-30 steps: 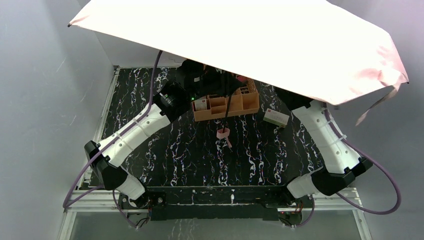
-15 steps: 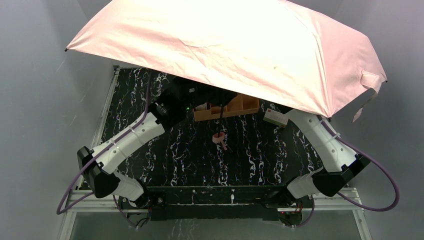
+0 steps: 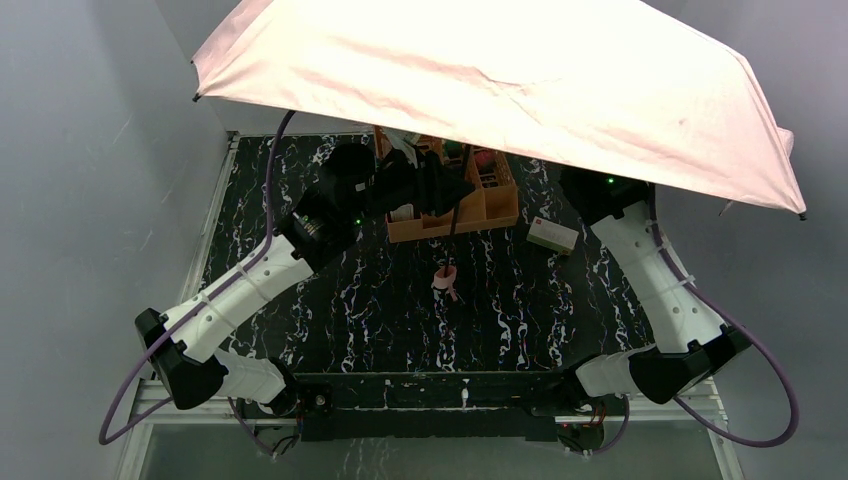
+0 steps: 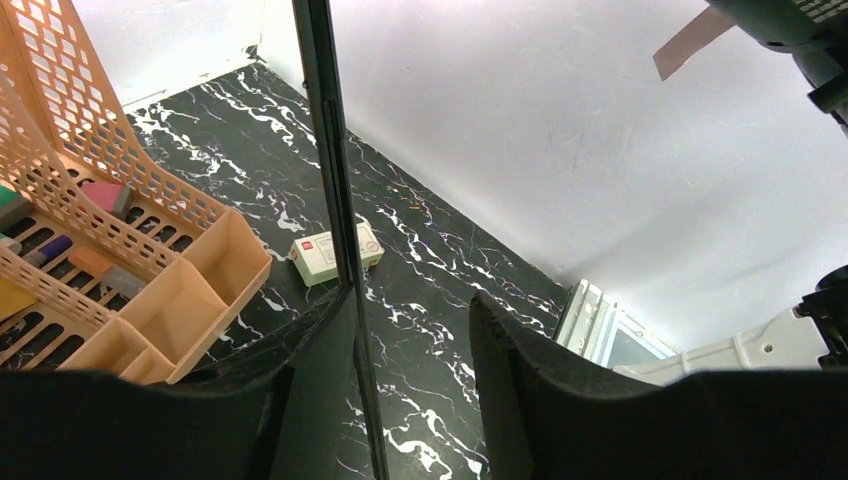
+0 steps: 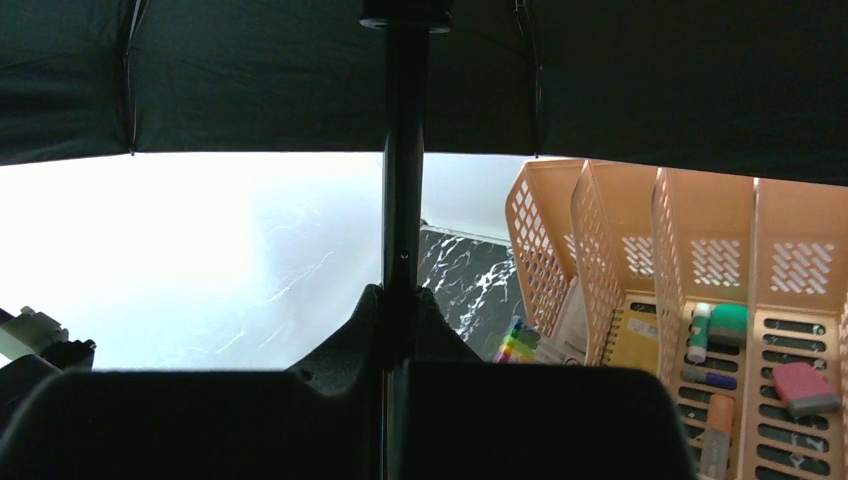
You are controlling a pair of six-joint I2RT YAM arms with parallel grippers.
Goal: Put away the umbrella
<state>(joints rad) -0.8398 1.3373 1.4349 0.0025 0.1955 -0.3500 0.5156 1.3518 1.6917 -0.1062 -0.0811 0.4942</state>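
One open umbrella has its rod clamped by the closed right gripper and standing between the parted fingers of the left gripper, beside one organiser.

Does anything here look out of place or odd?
Yes. The umbrella is wide open and tilted above the table, hiding part of the orange organiser, which is odd for something to be put away. The right hand clamps its shaft; the left hand is open around it.

The umbrella spreads over the organiser, with a box lying right of it.
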